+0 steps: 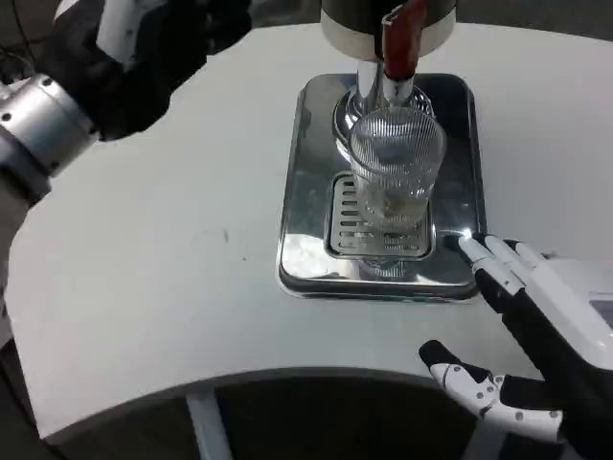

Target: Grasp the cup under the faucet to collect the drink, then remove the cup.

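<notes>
A clear ribbed glass cup (395, 168) stands upright on the slotted grate of a shiny metal drip tray (306, 240), directly below the chrome faucet (378, 91) with its red lever (400, 38). My right hand (536, 331) hovers open at the tray's near right corner, fingers spread and pointing toward the cup, thumb low near the table edge; it touches nothing. My left hand (144, 43) is raised at the far left, its fingers dark and blurred; whether it is open or closed is unclear.
The white table (163, 278) has a curved front edge close to me, with bare surface left of the tray. The dispenser body (383, 19) rises behind the faucet at the top of the picture.
</notes>
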Available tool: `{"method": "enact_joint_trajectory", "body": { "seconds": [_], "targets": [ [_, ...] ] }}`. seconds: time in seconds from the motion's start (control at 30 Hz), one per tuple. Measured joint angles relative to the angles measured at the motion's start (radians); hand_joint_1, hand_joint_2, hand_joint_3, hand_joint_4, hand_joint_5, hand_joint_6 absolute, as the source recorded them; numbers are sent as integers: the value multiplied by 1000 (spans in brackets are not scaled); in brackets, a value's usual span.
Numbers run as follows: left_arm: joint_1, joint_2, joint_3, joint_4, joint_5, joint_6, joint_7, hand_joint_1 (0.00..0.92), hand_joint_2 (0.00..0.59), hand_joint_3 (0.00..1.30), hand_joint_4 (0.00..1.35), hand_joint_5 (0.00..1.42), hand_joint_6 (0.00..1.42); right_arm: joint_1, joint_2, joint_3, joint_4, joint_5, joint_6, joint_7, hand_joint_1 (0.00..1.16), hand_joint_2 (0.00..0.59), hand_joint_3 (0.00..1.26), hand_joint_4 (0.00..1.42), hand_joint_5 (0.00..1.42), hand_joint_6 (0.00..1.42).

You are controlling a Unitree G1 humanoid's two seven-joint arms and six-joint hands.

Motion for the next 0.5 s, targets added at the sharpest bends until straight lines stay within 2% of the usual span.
{"method": "enact_joint_trajectory", "body": {
  "seconds": [0.23,0.5],
  "targets": [
    [-95,-43,-56,83,94,-4,-42,0,135,140,42,169,125,4,0,-1,-16,0,0,0,328,407,44,0,0,0],
    [-165,-81,-93,152,158,-31,-84,0,134,182,94,201,149,31,0,-15,-33,3,0,0,328,407,44,0,0,0]
  ]
}}
